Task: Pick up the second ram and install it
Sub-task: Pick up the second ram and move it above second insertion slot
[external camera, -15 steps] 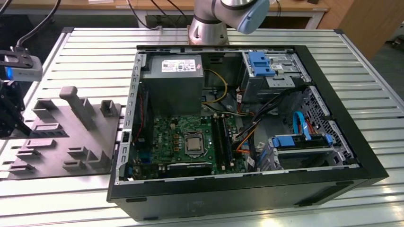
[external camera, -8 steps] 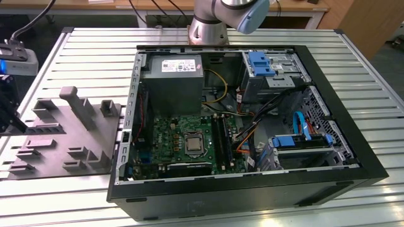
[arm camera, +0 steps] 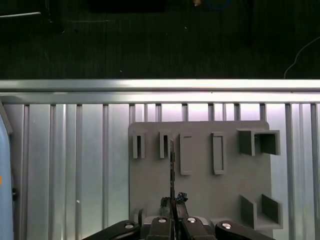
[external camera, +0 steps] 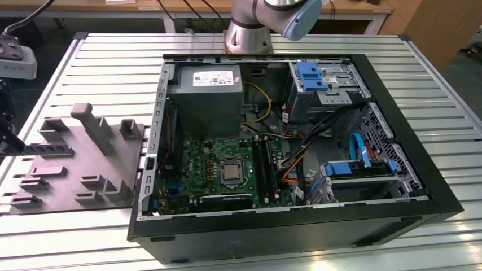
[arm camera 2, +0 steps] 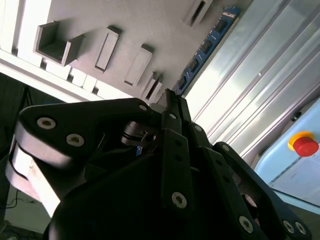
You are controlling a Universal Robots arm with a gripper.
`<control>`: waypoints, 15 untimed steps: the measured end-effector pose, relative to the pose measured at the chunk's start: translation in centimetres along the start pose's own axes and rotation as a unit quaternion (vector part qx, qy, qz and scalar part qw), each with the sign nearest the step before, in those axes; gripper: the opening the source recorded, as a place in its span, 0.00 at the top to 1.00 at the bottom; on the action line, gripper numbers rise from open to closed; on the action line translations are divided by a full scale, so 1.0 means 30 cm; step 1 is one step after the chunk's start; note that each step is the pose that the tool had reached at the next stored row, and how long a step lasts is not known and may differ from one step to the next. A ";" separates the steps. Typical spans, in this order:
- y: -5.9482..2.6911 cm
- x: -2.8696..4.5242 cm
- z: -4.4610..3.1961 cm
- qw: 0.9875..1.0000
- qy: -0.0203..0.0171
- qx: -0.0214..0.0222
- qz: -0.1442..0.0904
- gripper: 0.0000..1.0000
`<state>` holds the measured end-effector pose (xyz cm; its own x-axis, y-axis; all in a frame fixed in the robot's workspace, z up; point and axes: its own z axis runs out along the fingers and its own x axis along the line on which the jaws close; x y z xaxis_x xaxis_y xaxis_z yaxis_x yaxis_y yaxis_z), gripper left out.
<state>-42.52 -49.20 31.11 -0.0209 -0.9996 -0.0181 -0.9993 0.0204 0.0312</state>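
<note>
In the second wrist view the second ram (arm camera 2: 205, 47) is a blue board with black chips, and it sticks out from my gripper (arm camera 2: 170, 97), whose fingers are shut on one end of it. Seen edge-on in the first wrist view, the ram (arm camera: 171, 170) is a thin dark line rising from the gripper (arm camera: 172, 202) over the grey fixture tray (arm camera: 200, 190). At the exterior view's left edge, the ram (external camera: 45, 150) hangs as a dark strip above the tray (external camera: 83, 164). The black memory slots (external camera: 263, 164) lie on the motherboard inside the open case.
The open computer case (external camera: 391, 214) stands at the exterior view's right of the tray, with a grey power supply (external camera: 205, 96) and blue drive brackets (external camera: 310, 76) inside. The arm's base (external camera: 249, 28) is behind the case. A red stop button (arm camera 2: 305, 145) sits beyond the slatted table.
</note>
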 end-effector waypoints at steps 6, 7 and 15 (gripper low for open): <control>0.002 -0.001 -0.058 1.000 0.000 0.000 0.000 0.87; 0.002 -0.001 -0.069 1.000 0.000 0.000 0.000 0.87; 0.005 -0.003 -0.153 1.000 0.000 0.000 0.000 0.87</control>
<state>-42.52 -49.20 35.69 -0.0209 -0.9996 -0.0182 -0.9993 0.0203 0.0312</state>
